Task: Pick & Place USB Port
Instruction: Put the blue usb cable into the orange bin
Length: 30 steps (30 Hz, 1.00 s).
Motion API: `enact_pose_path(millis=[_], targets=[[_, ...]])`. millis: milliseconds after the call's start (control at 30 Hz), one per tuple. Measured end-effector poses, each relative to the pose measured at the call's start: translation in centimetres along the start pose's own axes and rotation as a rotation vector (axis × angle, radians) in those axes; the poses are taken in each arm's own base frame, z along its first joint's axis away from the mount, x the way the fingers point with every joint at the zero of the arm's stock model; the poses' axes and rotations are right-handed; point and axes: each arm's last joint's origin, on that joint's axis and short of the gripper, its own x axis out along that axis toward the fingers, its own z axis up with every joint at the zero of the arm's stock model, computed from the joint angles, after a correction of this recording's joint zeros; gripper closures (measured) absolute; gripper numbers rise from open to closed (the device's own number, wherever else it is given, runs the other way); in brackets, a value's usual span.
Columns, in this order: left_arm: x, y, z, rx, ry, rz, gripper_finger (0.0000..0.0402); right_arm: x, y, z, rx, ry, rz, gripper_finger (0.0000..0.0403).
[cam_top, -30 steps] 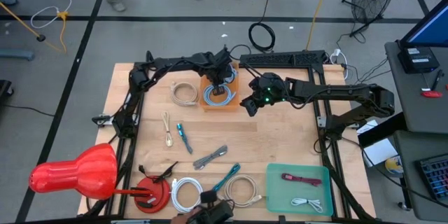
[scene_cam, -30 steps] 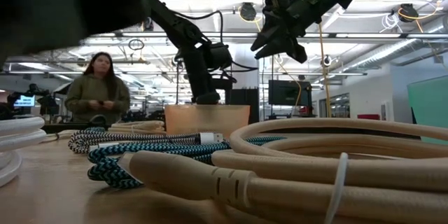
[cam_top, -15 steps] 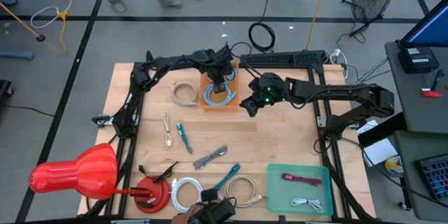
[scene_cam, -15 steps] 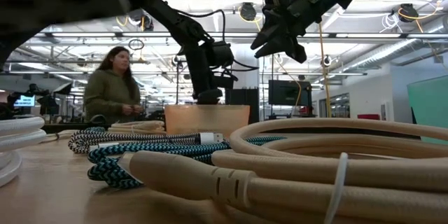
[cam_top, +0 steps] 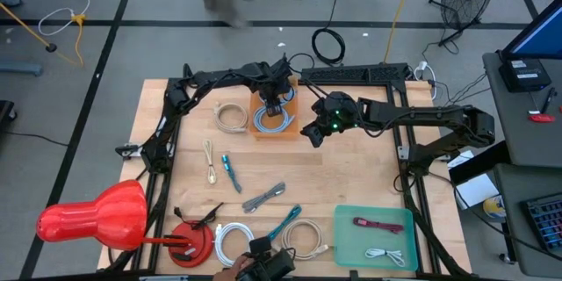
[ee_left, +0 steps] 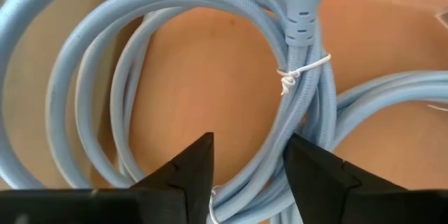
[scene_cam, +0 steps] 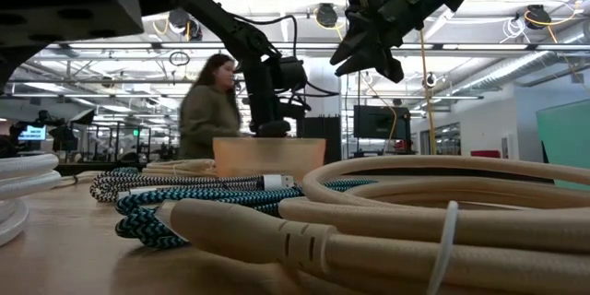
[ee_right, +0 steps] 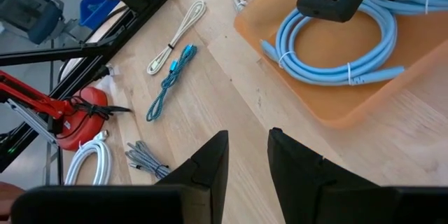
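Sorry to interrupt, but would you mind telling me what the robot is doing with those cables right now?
The left gripper hangs over the orange tray at the far side of the table, its fingers apart just above a coiled light blue cable lying in the tray; it grips nothing. The right gripper hovers empty beside the tray, fingers apart. More coiled cables lie on the table nearer the camera, and two sit in the green tray. A person stands behind the table.

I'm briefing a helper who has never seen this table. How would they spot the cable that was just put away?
Find the orange tray at the table's far edge, where the left gripper hangs open. The light blue cable lies coiled inside it. It is one of two light blue cables in that tray; the cream coil beside it lies on bare wood.
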Motion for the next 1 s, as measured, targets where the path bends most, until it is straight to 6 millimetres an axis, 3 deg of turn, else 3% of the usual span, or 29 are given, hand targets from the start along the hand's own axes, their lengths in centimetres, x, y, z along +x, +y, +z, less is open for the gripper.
enact_pose_path(millis=[633, 1000], targets=[[-0.2, -0.6, 0.2, 0.015, 0.010, 0.031, 0.0226, 0.0, 0.1, 0.1, -0.003, -0.017, 0.004, 0.0312], [-1.6, -0.3, 1.3, 0.013, -0.018, 0.072, 0.0180, 0.0, 0.1, 0.2, -0.005, -0.025, 0.010, 0.0312]])
